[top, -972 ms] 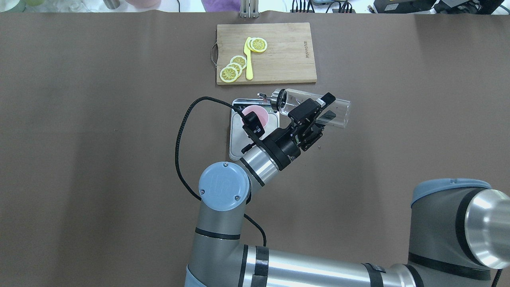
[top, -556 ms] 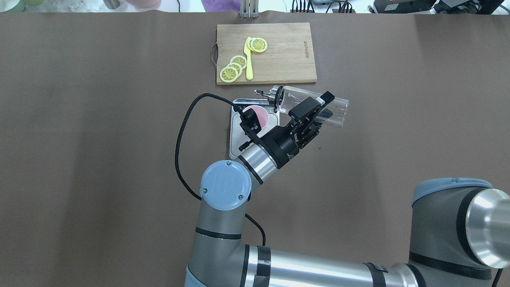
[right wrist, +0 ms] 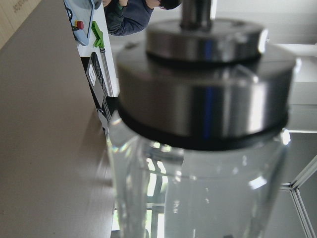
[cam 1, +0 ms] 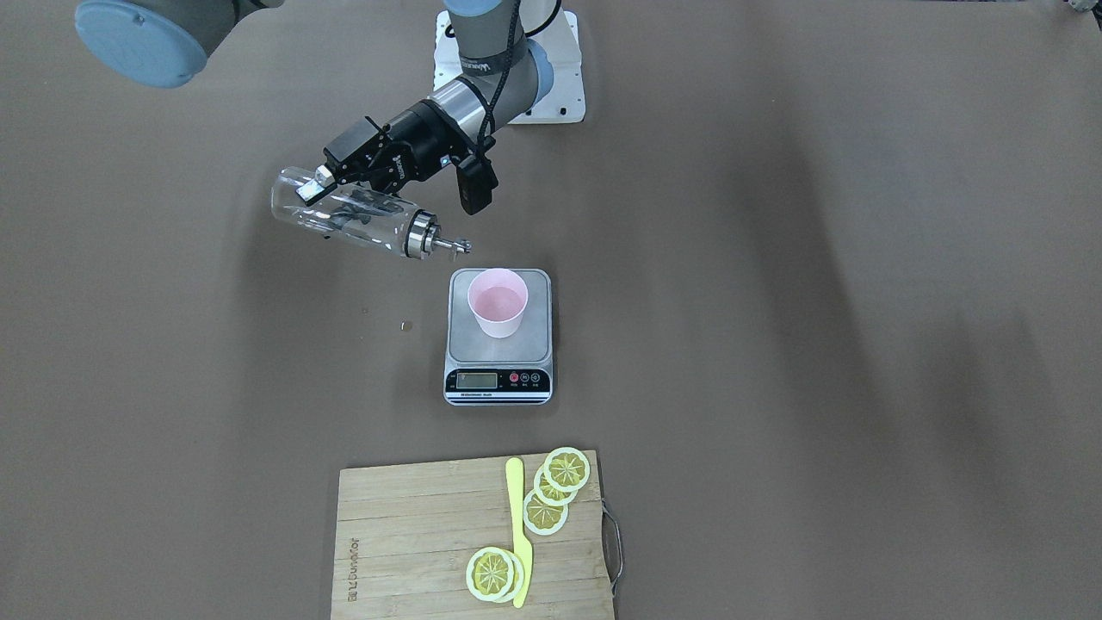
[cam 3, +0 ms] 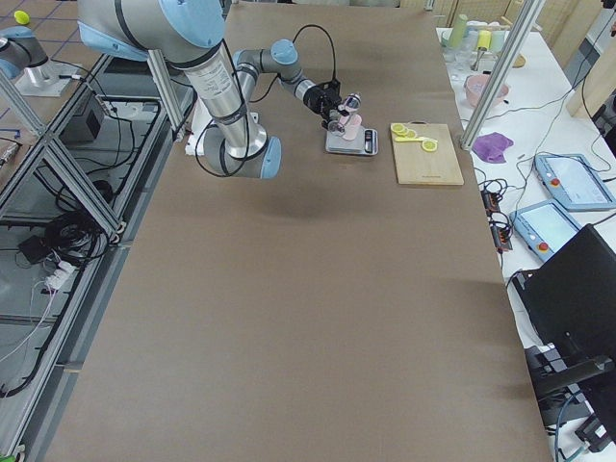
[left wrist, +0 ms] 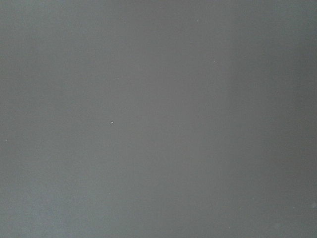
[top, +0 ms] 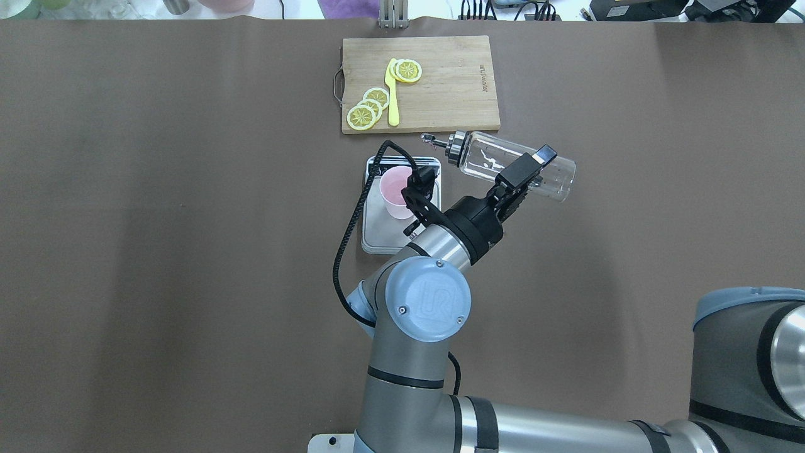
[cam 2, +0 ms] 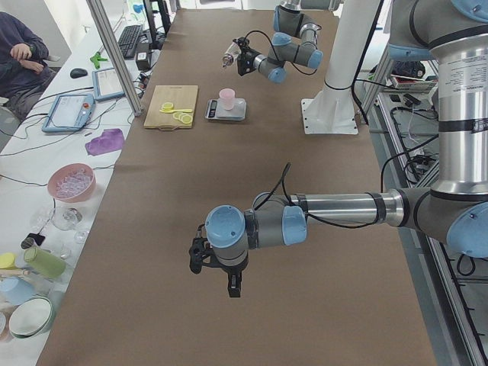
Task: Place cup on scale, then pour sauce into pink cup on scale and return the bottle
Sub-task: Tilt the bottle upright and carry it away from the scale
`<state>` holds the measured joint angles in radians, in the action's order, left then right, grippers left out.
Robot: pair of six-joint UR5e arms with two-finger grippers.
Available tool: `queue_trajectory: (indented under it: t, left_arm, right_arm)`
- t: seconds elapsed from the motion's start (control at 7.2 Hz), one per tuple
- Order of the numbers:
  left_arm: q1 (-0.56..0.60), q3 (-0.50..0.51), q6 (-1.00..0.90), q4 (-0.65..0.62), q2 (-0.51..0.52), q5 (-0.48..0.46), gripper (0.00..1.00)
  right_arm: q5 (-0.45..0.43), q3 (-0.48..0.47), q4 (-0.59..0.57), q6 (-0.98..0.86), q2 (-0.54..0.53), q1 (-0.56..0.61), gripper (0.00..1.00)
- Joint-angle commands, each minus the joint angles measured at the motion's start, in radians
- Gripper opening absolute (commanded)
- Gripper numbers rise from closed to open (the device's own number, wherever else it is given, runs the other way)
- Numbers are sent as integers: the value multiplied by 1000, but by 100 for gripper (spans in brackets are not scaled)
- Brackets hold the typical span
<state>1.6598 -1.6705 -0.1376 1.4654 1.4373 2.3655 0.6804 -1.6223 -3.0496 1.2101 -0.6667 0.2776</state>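
Note:
The pale pink cup [top: 396, 192] stands upright on the grey scale [top: 377, 234], also in the front view, cup [cam 1: 498, 303] and scale [cam 1: 499, 379]. My right gripper [top: 525, 173] is shut on the clear glass bottle [top: 512, 165] and holds it nearly level in the air, to the right of the cup. Its metal cap and spout [cam 1: 452, 244] point towards the scale and sit beside the platform's corner, not over the cup. The right wrist view shows the bottle [right wrist: 198, 148] close up. My left gripper [cam 2: 231, 288] hangs over bare table far off; I cannot tell whether it is open.
A wooden cutting board [top: 453, 88] with lemon slices [top: 368, 107] and a yellow knife [top: 392, 94] lies beyond the scale. Small specks [cam 1: 406, 325] lie on the brown table near the scale. The left wrist view shows only plain table surface.
My right arm has swung to the right with the bottle. The spout has moved away from above the cup's rim towards the cutting board. The cup now shows uncovered on the scale.

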Motion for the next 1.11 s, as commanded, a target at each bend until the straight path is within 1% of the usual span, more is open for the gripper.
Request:
queue_trajectory:
  t: [0.0,0.14,0.56,0.69,0.83,0.97]
  left_arm:
    - [0,-2,0,1,0,0,98]
    - [0,-2,-2,3,0,0,98]
    - [-2,-5,0,32,-2,0,98]
    - [0,-6,0,44,-2,0,98]
    - [0,-6,0,56,0,0,98]
    - [0,-6,1,61,0,0,98]
  right_arm:
    - [-18,-167,66,-20,-90,6,0]
    - [-22,-250,177,-84,-159,8,0]
    - [-4,-398,579,-338,-311,90,0]
    - [22,-425,717,-406,-380,122,0]
    - [66,-442,894,-472,-440,153,0]
    - [143,-441,1096,-557,-500,181,0]
